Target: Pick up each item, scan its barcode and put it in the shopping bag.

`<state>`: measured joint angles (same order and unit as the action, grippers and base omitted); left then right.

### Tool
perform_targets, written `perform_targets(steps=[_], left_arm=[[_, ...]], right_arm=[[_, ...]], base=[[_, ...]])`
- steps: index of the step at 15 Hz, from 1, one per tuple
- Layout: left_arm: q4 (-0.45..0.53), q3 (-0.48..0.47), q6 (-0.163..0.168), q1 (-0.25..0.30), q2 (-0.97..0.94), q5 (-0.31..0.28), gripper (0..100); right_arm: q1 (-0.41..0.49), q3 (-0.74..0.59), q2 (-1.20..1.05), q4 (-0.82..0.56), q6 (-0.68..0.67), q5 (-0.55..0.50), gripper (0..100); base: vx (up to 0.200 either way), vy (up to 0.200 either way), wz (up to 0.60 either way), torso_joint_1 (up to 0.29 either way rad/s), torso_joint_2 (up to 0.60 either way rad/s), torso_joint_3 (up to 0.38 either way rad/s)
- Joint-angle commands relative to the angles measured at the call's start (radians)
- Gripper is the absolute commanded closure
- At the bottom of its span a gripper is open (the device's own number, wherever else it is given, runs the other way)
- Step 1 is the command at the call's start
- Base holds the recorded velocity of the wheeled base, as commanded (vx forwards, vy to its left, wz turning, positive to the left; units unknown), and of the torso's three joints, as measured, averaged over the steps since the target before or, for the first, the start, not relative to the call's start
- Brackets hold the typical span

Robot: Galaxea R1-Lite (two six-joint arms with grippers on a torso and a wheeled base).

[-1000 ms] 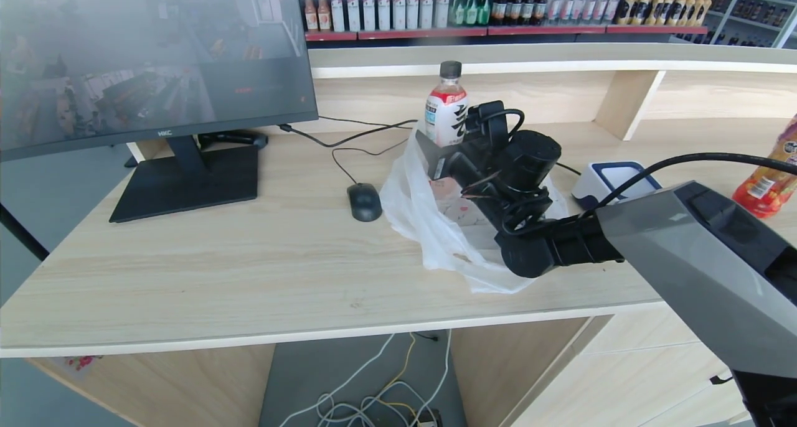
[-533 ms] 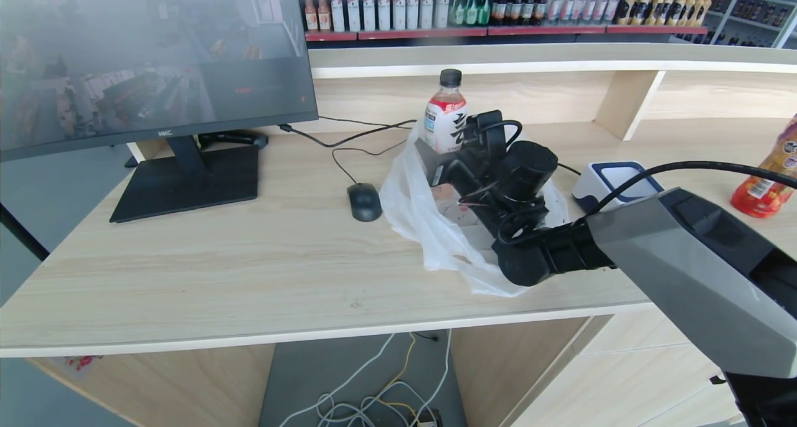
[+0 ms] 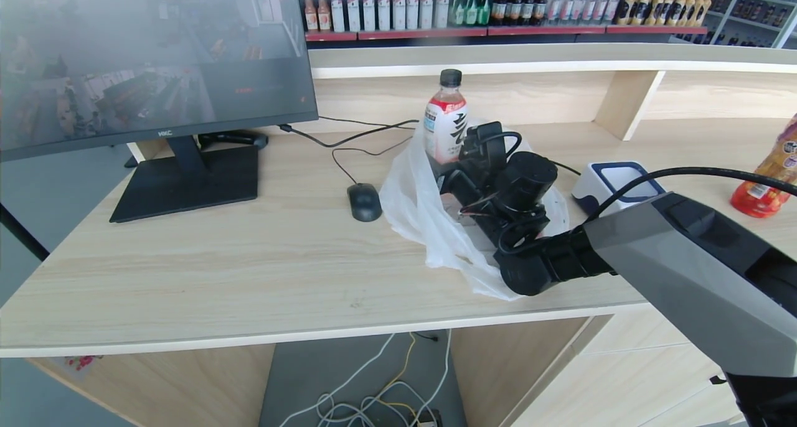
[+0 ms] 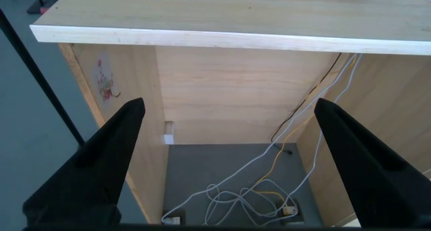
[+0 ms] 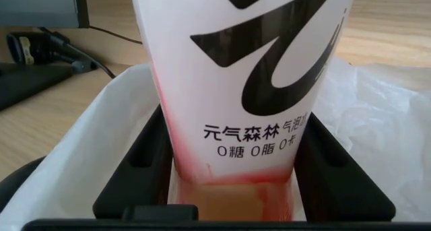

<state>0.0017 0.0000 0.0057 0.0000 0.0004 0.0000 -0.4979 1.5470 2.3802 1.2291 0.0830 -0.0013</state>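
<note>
Right wrist view — the right gripper (image 5: 236, 190) is clamped on the drink bottle (image 5: 242, 76). One dark finger (image 5: 138, 167) sits on each flank, low on the body just above the base, and the white film of the shopping bag (image 5: 377, 116) spreads behind and below.

Judgement: it is a full plastic bottle, so fairly heavy for its size and stiff enough to squeeze, but the glossy label sleeve looks slippery. With the hold this low, most of the weight stands above your jaws — keep it upright and lower it slowly. The bag is thin and limp; expect it to fold, not to guide the bottle.

Head view adds what the wrist camera lacks. The bottle stands upright with its black cap on top, at the far rim of the bag's mouth. The barcode scanner (image 3: 613, 181) is near on the right and another bottle (image 3: 769, 178) stands further right.

Left wrist view: the left gripper (image 4: 225, 167) is spread wide, holding nothing, below the counter edge (image 4: 202, 34).
</note>
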Motion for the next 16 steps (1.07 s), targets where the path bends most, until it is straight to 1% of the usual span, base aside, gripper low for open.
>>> perform_targets(steps=[1, 4, 5, 14, 16], left_arm=[[0.0, 0.0, 0.0, 0.0, 0.0, 0.0, 0], [0.0, 0.0, 0.0, 0.0, 0.0, 0.0, 0], [0.0, 0.0, 0.0, 0.0, 0.0, 0.0, 0], [0.0, 0.0, 0.0, 0.0, 0.0, 0.0, 0], [0.0, 0.0, 0.0, 0.0, 0.0, 0.0, 0]], right_arm=[[-0.001, -0.001, -0.001, -0.002, 0.0, 0.001, 100], [-0.001, -0.002, 0.001, 0.0, 0.0, 0.001, 100], [-0.001, -0.002, 0.001, 0.0, 0.0, 0.001, 0], [0.009, -0.044, -0.053, 0.044, 0.035, 0.004, 0], [0.009, -0.076, -0.084, 0.046, 0.04, 0.006, 0]], base=[[0.0, 0.0, 0.0, 0.0, 0.0, 0.0], [0.0, 0.0, 0.0, 0.0, 0.0, 0.0], [0.0, 0.0, 0.0, 0.0, 0.0, 0.0], [0.0, 0.0, 0.0, 0.0, 0.0, 0.0], [0.0, 0.0, 0.0, 0.0, 0.0, 0.0]])
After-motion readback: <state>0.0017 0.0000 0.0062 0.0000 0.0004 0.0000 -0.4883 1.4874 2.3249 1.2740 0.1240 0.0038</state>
